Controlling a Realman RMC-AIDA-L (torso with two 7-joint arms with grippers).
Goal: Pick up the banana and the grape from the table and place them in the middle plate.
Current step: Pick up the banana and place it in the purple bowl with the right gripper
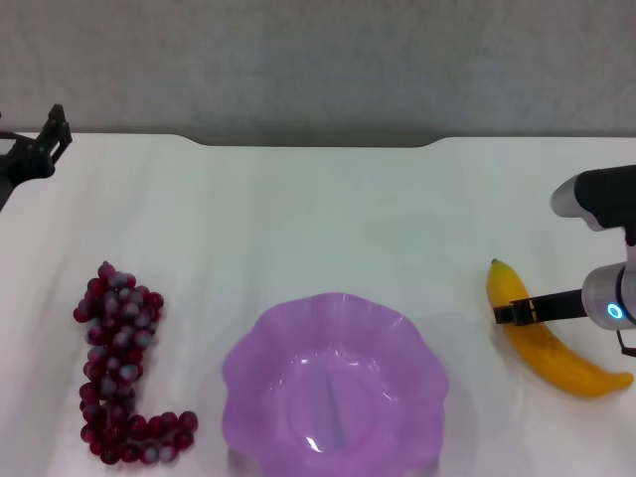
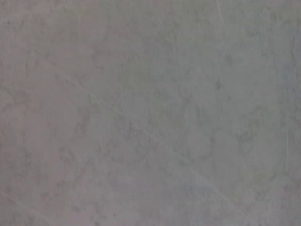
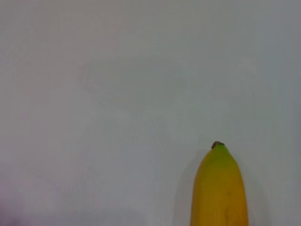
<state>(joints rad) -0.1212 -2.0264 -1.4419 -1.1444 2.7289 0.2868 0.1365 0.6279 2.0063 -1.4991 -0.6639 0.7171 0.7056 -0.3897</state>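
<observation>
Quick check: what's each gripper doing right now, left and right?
Left gripper: parked at the table's far left edge, holding nothing.
Right gripper: down at the banana; grip cannot be told.

Right arm: silver-grey rounded casing, black end section, glowing blue ring light. Right gripper black. Left gripper black, angular.
</observation>
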